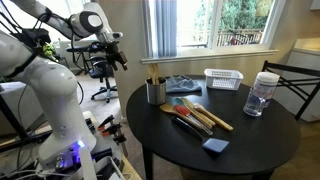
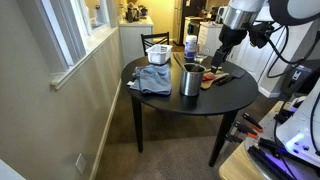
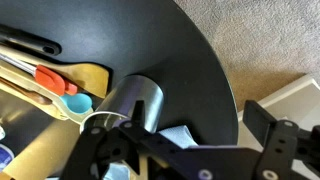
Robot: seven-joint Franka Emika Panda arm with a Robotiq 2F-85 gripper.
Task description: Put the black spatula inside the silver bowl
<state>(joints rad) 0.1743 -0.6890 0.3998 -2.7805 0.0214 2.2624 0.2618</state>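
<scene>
Currently the end effector (image 3: 185,150) hangs spread open and empty over the round black desk (image 3: 195,70), high up and to the side of the silver bowl (image 3: 135,100). The black spatula (image 3: 35,44) lies flat beyond it among wooden spoons (image 3: 20,72), likely needing pickup first.

I see a black table (image 1: 250,140), silver bowl (image 1: 155,92), black spatula (image 3: 30,42), red-orange utensil (image 3: 52,80), pale wooden spoons (image 1: 212,117), white basket (image 1: 224,78), blue cloth (image 1: 214,145), all over beige carpet (image 3: 260,40).
</scene>
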